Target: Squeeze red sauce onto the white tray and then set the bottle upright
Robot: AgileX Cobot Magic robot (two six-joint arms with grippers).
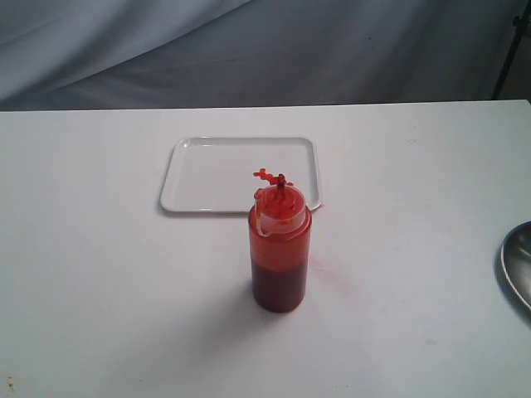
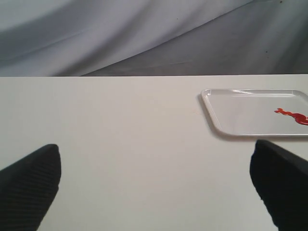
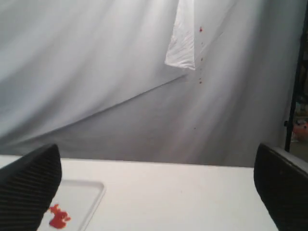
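Observation:
The bottle (image 1: 280, 253) stands upright on the white table, just in front of the white tray (image 1: 207, 170), its nozzle uncapped, with a small tethered cap hanging at the side. A small squiggle of red sauce (image 1: 267, 175) lies on the tray near its right side; the same red sauce (image 2: 292, 115) shows in the left wrist view and again (image 3: 58, 217) in the right wrist view. Neither arm appears in the exterior view. My left gripper (image 2: 156, 180) is open over bare table, left of the tray (image 2: 240, 113). My right gripper (image 3: 159, 187) is open too, with nothing between its fingers.
A grey round metal dish (image 1: 518, 264) pokes in at the table's right edge. A faint pink smear (image 1: 328, 269) marks the table right of the bottle. A grey cloth backdrop hangs behind the table, speckled with small red drops (image 3: 200, 53).

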